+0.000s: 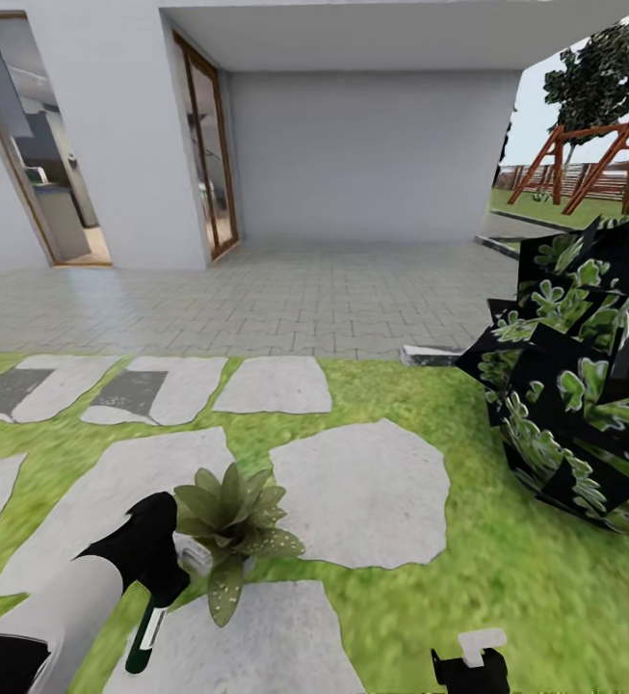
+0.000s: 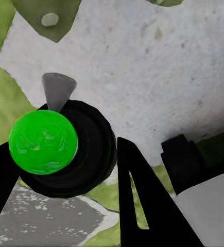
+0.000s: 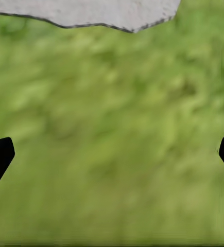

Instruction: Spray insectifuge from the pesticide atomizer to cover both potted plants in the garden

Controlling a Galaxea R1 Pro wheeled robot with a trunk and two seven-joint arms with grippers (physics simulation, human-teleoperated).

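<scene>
One potted plant [image 1: 229, 525] sits just beside my left claw [image 1: 160, 578], which grips the pesticide atomizer [image 1: 147, 631]. My right claw [image 3: 112, 154] hangs wide over grass [image 3: 117, 128].

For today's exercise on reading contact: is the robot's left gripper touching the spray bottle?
Touching. In the left wrist view, the left gripper's black fingers close against the spray bottle; the head view shows it hanging from that gripper beside the potted plant.

Low rosette potted plant [image 1: 229, 520]: dull green pointed leaves, pale-speckled. Slim atomizer bottle [image 1: 146, 636]: dark green body, white band, bright green round top [image 2: 42, 142]. Irregular stepping stones [image 1: 362, 492]: pale grey. Lawn [image 1: 507, 578]: yellow-green. Shrub [image 1: 584, 405], frame right: black with green leaf pattern.
</scene>
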